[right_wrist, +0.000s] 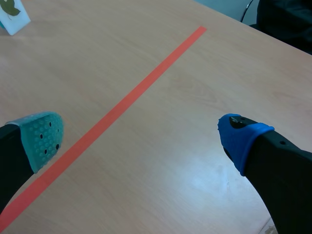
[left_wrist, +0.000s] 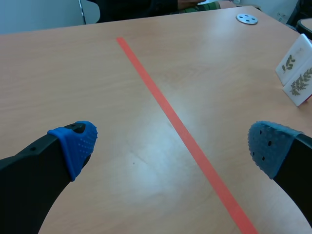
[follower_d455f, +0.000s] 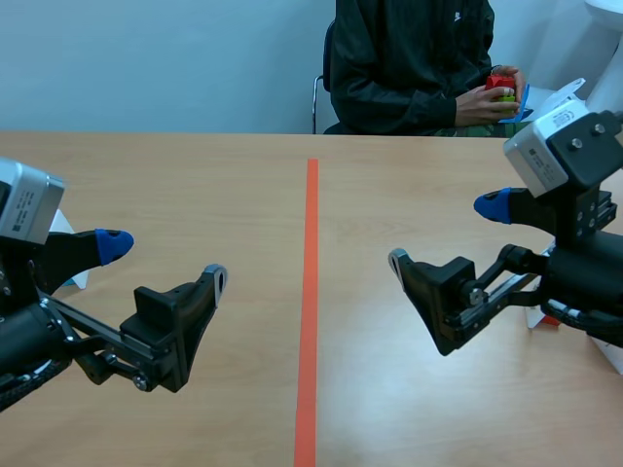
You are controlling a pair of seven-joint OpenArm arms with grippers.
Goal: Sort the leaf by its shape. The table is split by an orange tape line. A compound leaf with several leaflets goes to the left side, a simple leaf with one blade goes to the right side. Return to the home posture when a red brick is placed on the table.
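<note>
Pale wood-grain table (follower_d455f: pixel 243 185), matt with soft glare patches. One orange tape line (follower_d455f: pixel 310 311) runs straight away from the robot and splits the table in two. Plain light wall behind. A person (follower_d455f: pixel 409 58) in a dark jacket sits across the far edge on a metal-framed chair (follower_d455f: pixel 319 97), both hands at chest height around a small red object (follower_d455f: pixel 501 83) held off the table. Left gripper (follower_d455f: pixel 164 263) hangs low over the left half, jaws wide apart, nothing between them. Right gripper (follower_d455f: pixel 444 233) hangs over the right half, likewise spread and empty. Leaf cards: in the left wrist view two white cards sit close together across the tape line, ahead of the gripper and out beyond one finger. One card shows a small sprig (left_wrist: pixel 291 62), the other a feathery frond (left_wrist: pixel 301 84). In the right wrist view a third white card with a dark green leaf (right_wrist: pixel 10 13) stands well ahead, across the tape line, only partly in view, leaf shape unclear. A grey round disc (left_wrist: pixel 246 18) lies flat near the far edge.
</note>
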